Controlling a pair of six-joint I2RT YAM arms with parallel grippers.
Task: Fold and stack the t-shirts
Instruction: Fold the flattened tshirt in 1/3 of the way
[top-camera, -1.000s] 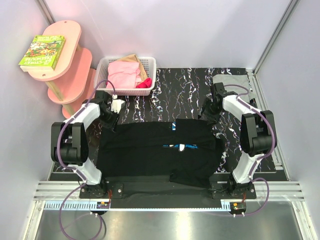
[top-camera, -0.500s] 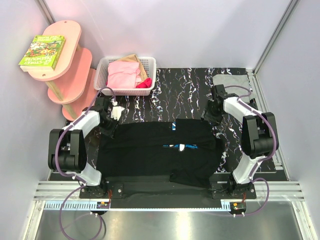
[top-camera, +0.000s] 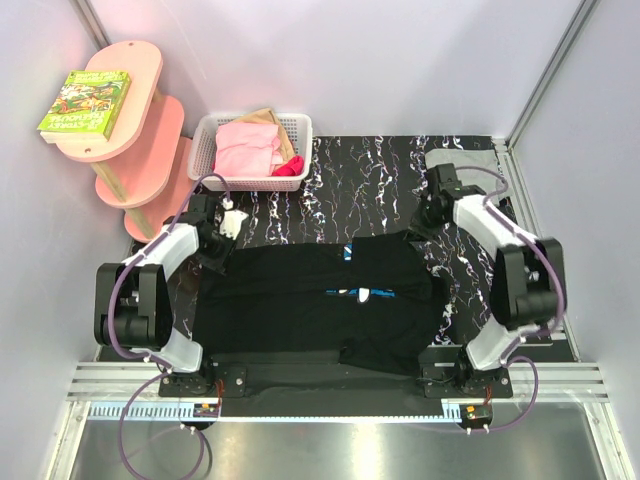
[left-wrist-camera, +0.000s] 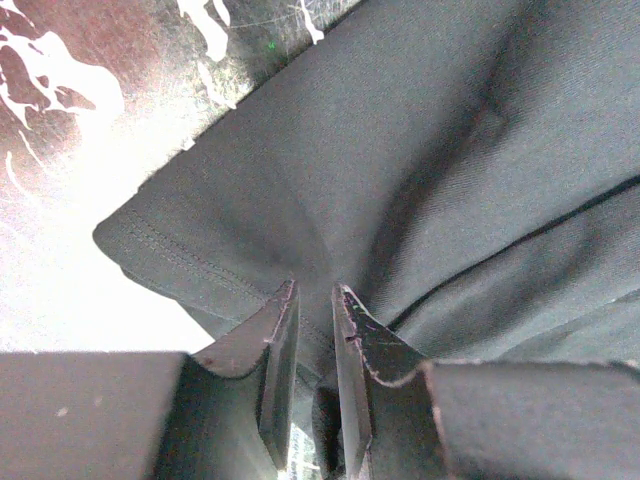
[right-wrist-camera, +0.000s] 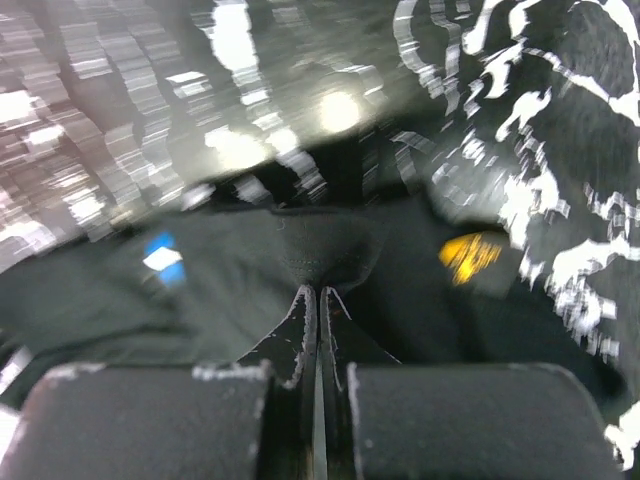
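Observation:
The black t-shirt (top-camera: 300, 300) lies spread across the middle of the marbled table, with a bit of its blue-and-white print (top-camera: 362, 292) showing. My left gripper (top-camera: 222, 243) is at its far left corner. In the left wrist view, the left gripper (left-wrist-camera: 313, 290) is slightly open over the dark cloth (left-wrist-camera: 420, 150). My right gripper (top-camera: 425, 226) is at the far right corner. The right wrist view shows the right gripper (right-wrist-camera: 318, 290) shut on a bunched edge of the black cloth (right-wrist-camera: 250, 260). The light grey t-shirt (top-camera: 462, 160) lies at the back right.
A white basket (top-camera: 304, 150) holding pink clothes stands at the back left of the table. Left of it is a pink shelf unit (top-camera: 140, 70) with a green book (top-camera: 85, 102) on top. Walls close in the left, back and right sides.
The right gripper's jaws have closed on the shirt's far right corner, and that arm has shifted slightly back and right. The left gripper stays slightly open and has barely moved.

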